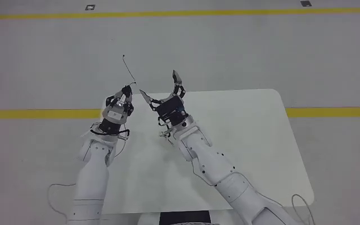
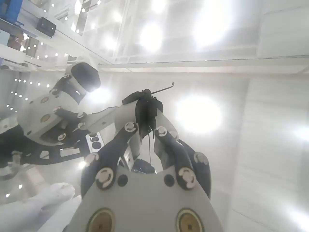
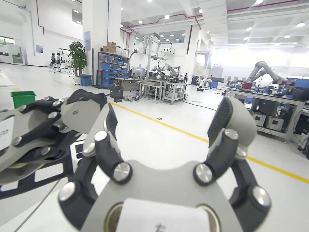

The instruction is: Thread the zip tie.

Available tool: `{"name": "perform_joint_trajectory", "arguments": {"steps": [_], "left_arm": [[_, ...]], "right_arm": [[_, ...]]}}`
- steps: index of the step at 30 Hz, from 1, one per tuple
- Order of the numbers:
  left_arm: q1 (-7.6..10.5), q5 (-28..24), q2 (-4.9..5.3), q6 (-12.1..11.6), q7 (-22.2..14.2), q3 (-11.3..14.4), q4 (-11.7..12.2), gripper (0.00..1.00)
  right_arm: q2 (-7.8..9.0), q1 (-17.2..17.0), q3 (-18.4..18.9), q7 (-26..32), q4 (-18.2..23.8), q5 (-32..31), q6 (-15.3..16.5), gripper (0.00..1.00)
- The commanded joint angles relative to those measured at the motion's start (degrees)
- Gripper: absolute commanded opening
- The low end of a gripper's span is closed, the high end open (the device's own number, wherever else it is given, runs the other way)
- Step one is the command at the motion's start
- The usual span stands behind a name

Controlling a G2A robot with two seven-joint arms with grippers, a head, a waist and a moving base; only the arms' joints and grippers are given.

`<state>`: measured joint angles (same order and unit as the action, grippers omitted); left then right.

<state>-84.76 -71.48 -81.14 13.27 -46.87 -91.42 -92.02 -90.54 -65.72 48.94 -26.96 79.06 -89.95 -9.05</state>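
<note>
The left hand [image 1: 127,90] is pressed together on the zip tie [image 1: 129,70], pinching its lower part so the thin strap stands free beyond the far edge of the counter [image 1: 242,140]. It is probably held clear like this so an end can be reached in open air. Which end sits in the pinch is too small to tell. Just beside it waits the right hand [image 1: 160,85], fingers spread wide and holding nothing, apparently placed to take the free end for threading.

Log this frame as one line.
left gripper: shut on zip tie | right gripper: open, empty, close beside | zip tie: one end sticking out free, no loop visible
</note>
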Motion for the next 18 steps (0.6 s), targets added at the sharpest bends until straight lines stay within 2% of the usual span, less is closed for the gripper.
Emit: {"name": "perform_joint_trajectory", "arguments": {"steps": [1, 9, 14, 18], "left_arm": [[0.46, -0.2, 0.05, 0.0, 0.2, 0.7, 0.1, 0.00], [2.66, -0.9, 0.37, 0.6, 0.9, 2.4, 0.8, 0.00], [3.53, -1.2, 0.52, 0.7, 0.9, 4.0, 1.5, 0.00], [3.58, -1.2, 0.52, 0.5, 0.7, 4.0, 1.5, 0.00]], "right_arm": [[0.78, -0.4, 0.2, 0.4, 0.8, 0.0, -0.3, 1.00], [3.22, -1.8, 0.4, 1.8, 4.1, 0.0, -1.7, 1.00], [3.29, -1.8, 0.4, 1.9, 4.2, 0.0, -1.8, 1.00], [3.29, -1.8, 0.4, 1.9, 4.2, 0.0, -1.8, 1.00]]}}
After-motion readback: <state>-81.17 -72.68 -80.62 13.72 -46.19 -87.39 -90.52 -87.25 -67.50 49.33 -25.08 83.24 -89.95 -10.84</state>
